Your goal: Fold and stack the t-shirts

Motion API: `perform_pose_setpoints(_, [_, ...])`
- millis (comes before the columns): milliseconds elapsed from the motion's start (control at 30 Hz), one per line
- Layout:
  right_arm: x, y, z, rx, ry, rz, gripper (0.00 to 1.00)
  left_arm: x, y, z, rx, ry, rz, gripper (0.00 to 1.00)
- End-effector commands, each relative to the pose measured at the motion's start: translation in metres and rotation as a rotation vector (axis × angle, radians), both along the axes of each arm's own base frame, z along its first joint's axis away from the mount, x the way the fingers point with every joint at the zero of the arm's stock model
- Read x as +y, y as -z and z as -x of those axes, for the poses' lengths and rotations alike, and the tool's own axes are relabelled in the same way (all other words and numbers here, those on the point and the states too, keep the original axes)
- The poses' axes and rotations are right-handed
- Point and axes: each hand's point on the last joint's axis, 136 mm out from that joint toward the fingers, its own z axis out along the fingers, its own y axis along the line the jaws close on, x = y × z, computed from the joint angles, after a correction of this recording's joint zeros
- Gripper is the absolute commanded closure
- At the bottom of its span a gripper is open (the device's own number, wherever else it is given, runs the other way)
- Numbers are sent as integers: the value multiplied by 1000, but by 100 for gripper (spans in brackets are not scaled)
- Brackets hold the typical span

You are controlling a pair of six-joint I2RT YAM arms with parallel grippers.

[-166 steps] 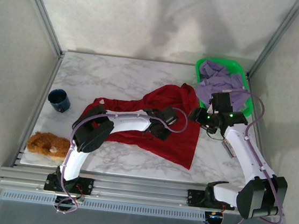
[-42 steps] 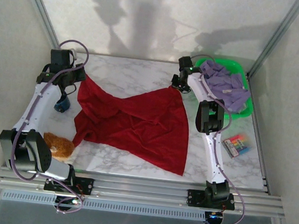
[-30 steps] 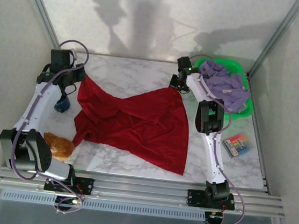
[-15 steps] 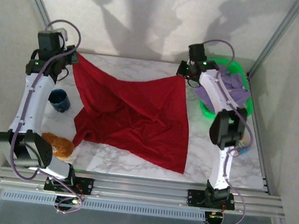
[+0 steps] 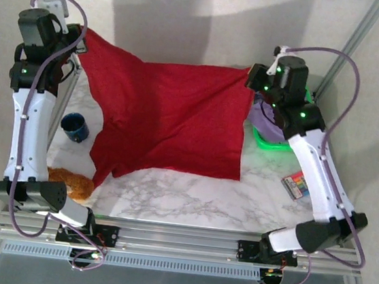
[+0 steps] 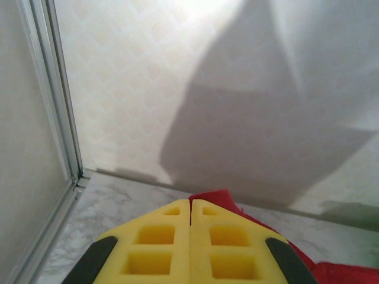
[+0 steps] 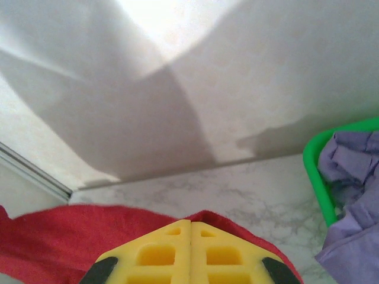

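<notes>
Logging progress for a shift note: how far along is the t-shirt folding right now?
Done: nothing is folded or stacked yet. In hand: the red t-shirt hangs spread between the left gripper and right gripper, each shut on an upper corner, over the table. Left: folding it, then the lavender t-shirt, crumpled in the green basket.

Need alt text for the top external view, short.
Both arms hold a red t-shirt stretched above the marble table, left gripper and right gripper shut on its top corners. A purple shirt lies in a green basket at right.
</notes>
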Motion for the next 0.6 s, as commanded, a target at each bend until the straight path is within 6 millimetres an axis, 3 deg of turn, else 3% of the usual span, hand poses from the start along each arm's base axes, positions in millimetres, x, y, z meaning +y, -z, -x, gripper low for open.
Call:
perform_pose_setpoints(0, [-12,-30,23,-84,22,9,100,-2,-59,31,-174,-7,-95,100])
perform_pose_setpoints(300, [-36,-88,87,-205,2,37,100,-14,-126,76,-352,20,-149,100])
perform_pose_setpoints(433, [-52,-106,114,-272,21,41,100,-30,-175,89,-487,101,-94,100])
perform_pose_setpoints(567, [-55,-117,132,-290,-2,1,100,-35,-218,118,-636,113,-62,100])
